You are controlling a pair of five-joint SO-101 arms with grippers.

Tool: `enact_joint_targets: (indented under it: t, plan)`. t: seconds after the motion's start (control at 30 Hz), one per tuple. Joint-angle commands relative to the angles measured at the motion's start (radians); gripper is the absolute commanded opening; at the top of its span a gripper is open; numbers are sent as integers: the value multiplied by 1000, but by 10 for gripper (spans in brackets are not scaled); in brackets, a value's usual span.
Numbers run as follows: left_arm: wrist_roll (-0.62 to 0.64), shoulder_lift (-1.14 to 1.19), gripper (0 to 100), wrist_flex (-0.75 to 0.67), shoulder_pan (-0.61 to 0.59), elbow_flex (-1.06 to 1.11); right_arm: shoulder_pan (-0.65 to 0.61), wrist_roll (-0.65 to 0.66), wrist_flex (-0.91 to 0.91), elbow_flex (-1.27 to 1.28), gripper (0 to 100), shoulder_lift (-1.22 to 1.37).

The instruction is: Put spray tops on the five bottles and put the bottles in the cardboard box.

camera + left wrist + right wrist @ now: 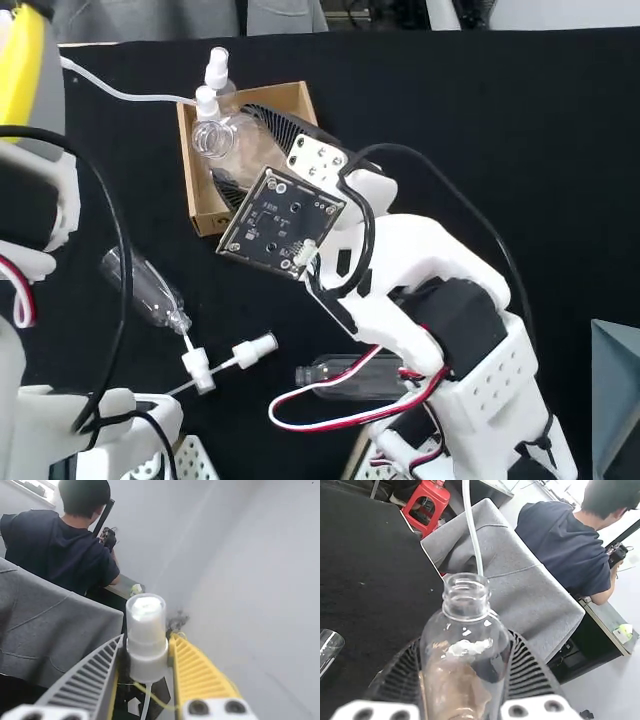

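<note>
High view: the white right arm (430, 300) stretches from 5 o'clock toward 11 o'clock. There the right jaws clamp a clear bottle (215, 140) at the cardboard box (200, 215). Two uncapped bottles lie on the black table (520, 130), at 8 o'clock (145, 290) and 6 o'clock (350, 375).

Left wrist view: the left jaws, one grey and one yellow, both ribbed, pinch a white spray top (146, 630).

Right wrist view: the dark ribbed right jaws are closed round the transparent clear bottle (465, 645). A thin tube (472, 530) reaches its open neck.

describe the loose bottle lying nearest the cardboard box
On the black table, find the brown cardboard box. Below it in the high view, a clear plastic bottle lies in the open; the other lying bottle is tucked under a white arm.
</note>
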Motion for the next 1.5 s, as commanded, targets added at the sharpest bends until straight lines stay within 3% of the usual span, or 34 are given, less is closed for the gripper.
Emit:
enact_joint_targets:
  t: [0.0, 0.67, 0.87, 1.47]
  plan:
    - [-6, -5, 30, 5, 15, -30, 5, 6, -34, -15, 13, -12]
    - [-6, -52, 30, 15, 18, -19, 0, 6, -34, -15, 13, 13]
    - [-12, -52, 30, 12, 137, 21, 0, 6, -34, -15, 13, 13]
    - [-14, -55, 30, -34, 140, 124, 0, 6, -28, -19, 13, 4]
